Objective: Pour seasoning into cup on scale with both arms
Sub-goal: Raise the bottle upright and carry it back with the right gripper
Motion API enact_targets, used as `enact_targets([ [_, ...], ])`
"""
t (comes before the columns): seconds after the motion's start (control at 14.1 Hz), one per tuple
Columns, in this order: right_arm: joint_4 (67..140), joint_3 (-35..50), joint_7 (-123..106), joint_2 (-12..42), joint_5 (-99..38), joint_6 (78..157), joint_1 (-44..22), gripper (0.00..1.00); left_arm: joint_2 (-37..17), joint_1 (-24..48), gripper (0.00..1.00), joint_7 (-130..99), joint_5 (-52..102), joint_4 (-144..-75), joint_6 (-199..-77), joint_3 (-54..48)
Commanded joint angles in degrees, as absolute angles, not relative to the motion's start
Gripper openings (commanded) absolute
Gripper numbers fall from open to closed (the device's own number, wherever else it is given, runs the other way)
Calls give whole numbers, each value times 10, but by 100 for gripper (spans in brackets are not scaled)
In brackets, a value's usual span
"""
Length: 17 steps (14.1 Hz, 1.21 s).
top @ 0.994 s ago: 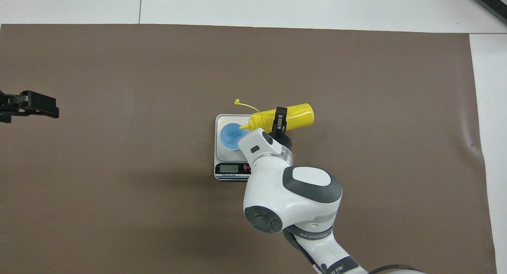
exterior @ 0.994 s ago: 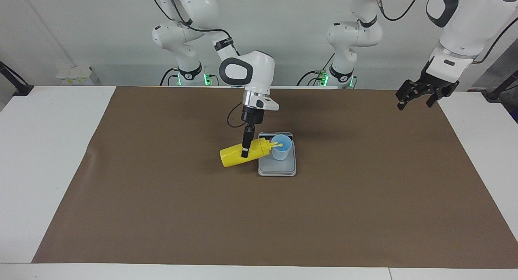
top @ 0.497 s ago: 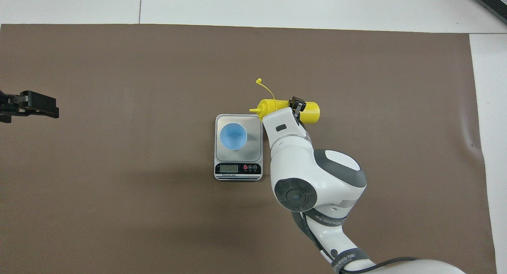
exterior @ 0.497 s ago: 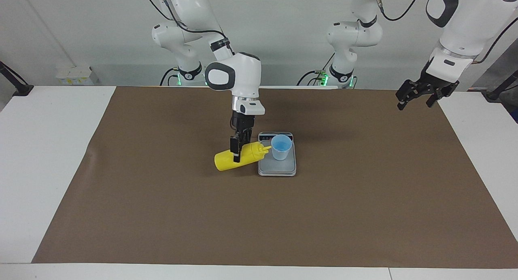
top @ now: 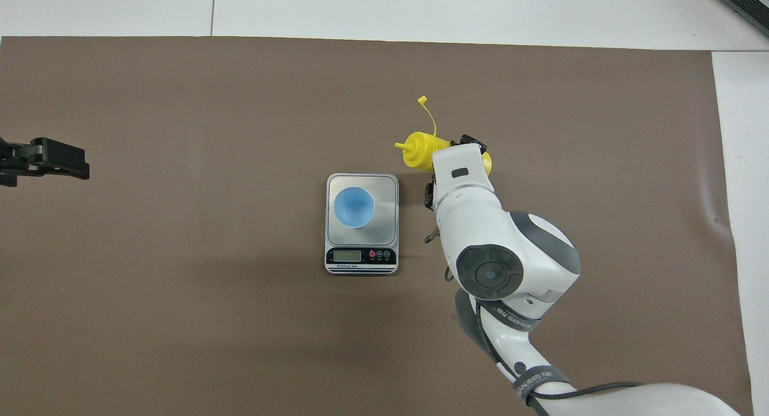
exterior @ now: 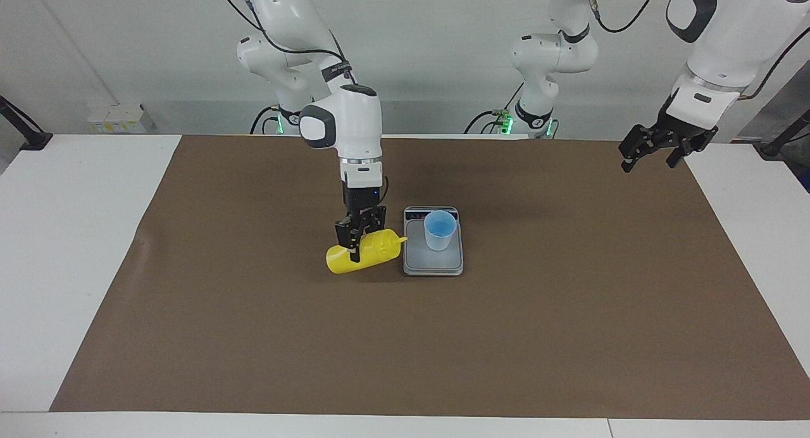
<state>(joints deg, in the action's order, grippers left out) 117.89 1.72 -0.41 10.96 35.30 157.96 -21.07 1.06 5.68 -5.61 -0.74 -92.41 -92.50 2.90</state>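
Observation:
The light-blue cup [exterior: 440,230] stands upright on the silver-grey scale [exterior: 433,265], whose display strip [top: 360,255] is at the end nearer to the robots. My right gripper [exterior: 357,245] is shut on the yellow seasoning bottle [exterior: 366,256]. It holds the bottle tilted almost flat, low over the mat, beside the scale toward the right arm's end. The nozzle [exterior: 400,240] points at the scale and stops short of the cup. In the overhead view the wrist covers most of the bottle [top: 420,151]; the cap strap [top: 428,109] sticks out. My left gripper [exterior: 658,152] waits open and empty, raised over the mat's corner.
A brown mat [exterior: 253,330] covers the middle of the white table [exterior: 63,235]. A dark grey device edge [top: 748,1] shows at one corner of the table far from the robots.
My right gripper has carried the bottle away from the cup toward the right arm's end. The nozzle no longer hangs over the cup. The left arm has not moved.

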Motion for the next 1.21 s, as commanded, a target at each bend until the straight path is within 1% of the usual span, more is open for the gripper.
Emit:
enact_targets([
  [0.0, 1180, 27, -54, 94, 267, 1581, -201, 27, 27, 56, 100, -54, -4, -943, -927, 31],
  [0.14, 1167, 27, -82, 94, 209, 1578, -200, 27, 27, 56, 100, -54, -4, -943, -928, 31],
  [0.57, 1138, 27, -237, 93, 59, 1547, -167, 27, 27, 56, 100, -54, -4, -943, -928, 31],
  [1.14, 1156, 26, -497, 69, -205, 1527, -106, 27, 27, 56, 100, -54, -4, -943, -928, 31],
])
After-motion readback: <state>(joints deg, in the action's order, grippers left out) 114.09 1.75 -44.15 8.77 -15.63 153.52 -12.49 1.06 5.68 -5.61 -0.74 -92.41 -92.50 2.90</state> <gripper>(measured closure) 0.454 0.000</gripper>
